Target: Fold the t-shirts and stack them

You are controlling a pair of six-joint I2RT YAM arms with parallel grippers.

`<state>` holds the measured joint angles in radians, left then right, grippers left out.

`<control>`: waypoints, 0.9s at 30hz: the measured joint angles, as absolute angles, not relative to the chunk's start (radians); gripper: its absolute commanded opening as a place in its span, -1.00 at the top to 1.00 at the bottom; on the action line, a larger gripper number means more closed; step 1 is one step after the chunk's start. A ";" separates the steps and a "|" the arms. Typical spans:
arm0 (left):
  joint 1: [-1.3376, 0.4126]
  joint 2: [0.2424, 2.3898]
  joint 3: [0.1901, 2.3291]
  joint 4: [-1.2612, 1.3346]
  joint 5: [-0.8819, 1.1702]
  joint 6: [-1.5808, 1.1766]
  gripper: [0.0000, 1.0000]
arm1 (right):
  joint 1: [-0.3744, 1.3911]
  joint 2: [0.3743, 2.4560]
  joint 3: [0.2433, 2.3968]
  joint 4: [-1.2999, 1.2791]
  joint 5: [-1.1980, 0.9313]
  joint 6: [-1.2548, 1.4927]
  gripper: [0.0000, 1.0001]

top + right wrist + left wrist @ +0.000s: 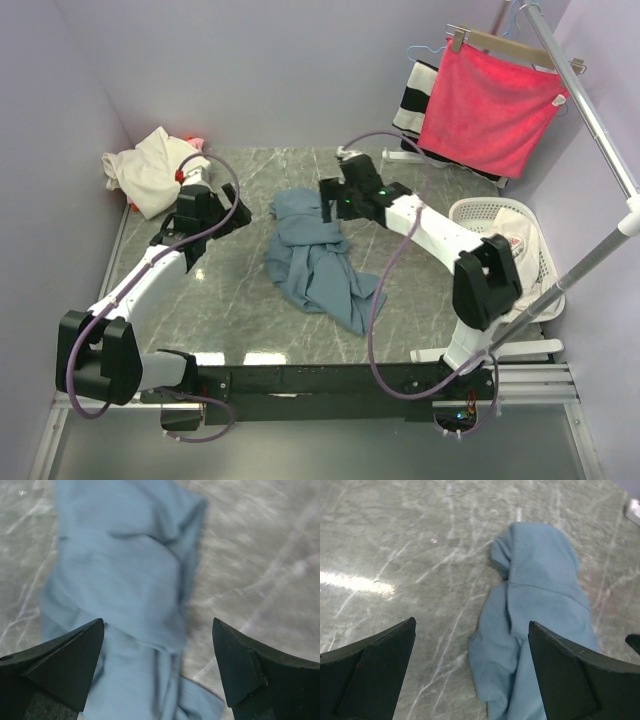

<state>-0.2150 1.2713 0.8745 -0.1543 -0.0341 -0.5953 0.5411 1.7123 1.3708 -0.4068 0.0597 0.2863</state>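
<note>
Shirt [315, 265] bunched lengthwise far-to-near on table [230, 300], far end directly beneath right jaws, gaping and empty; left jaws, equally gaping, farther off leftward.

The left gripper [471, 625] hangs above the green marbled table [395, 540], its two dark fingers [375, 670] spread wide with nothing between them. A crumpled blue-grey t-shirt [540, 580] lies bunched on the table ahead of the gripper, toward the right finger's side. Its rounded far end sits well ahead, and its near folds run down beside the right finger's inner edge. A bright streak of reflected light [355, 582] lies ahead of the left finger.
</note>
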 measured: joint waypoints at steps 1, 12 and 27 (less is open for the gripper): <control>-0.214 1.271 0.864 -0.151 -0.048 -0.607 -0.99 | 0.565 1.750 1.419 -0.416 0.047 0.263 -0.89; -0.206 1.267 0.739 -0.146 -0.087 -0.703 -0.99 | 0.738 2.119 1.748 -0.516 0.023 0.133 -0.91; -0.204 1.268 0.717 -0.109 -0.052 -0.719 -0.99 | 0.791 2.210 1.842 -0.603 0.333 0.105 1.00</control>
